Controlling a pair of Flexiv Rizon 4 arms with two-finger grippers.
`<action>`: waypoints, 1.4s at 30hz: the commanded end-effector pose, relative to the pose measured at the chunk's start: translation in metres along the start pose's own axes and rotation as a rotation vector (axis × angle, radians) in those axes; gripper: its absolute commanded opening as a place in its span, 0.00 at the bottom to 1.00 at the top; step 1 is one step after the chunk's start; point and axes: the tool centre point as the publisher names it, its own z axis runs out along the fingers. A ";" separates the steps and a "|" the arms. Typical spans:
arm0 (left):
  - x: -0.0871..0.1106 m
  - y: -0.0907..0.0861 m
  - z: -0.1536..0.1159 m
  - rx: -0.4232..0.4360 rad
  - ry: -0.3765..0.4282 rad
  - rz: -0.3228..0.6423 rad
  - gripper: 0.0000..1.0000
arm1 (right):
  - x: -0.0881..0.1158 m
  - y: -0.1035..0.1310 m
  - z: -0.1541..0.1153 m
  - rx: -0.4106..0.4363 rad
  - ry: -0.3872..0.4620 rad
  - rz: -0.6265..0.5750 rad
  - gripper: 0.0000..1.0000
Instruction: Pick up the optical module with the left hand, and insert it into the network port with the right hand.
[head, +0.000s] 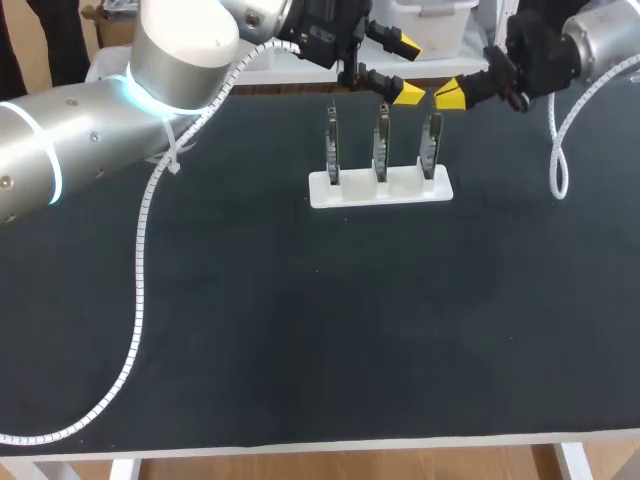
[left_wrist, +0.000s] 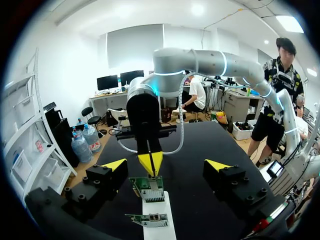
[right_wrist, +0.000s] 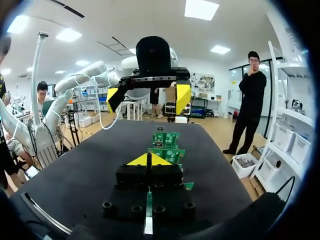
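The table (head: 300, 330) looks matt black — perhaps felt — while the holder (head: 360, 192) is smooth white plastic, slightly glossy.

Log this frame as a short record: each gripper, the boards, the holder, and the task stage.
left gripper: open, empty, above the boards
right gripper: shut, facing the left gripper along the row
boards: three, upright, in one row
holder: white, on the dark table, carrying all three boards
stage: piece already passed on by the left gripper
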 end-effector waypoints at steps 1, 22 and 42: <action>-0.001 0.002 0.001 0.004 0.005 -0.002 1.00 | 0.001 -0.005 -0.003 -0.005 -0.006 -0.013 0.00; -0.001 0.002 0.001 0.004 0.005 -0.002 1.00 | -0.038 0.004 -0.026 0.065 0.042 -0.110 0.42; -0.001 0.002 0.001 0.004 0.005 -0.002 1.00 | -0.038 0.004 -0.026 0.065 0.042 -0.110 1.00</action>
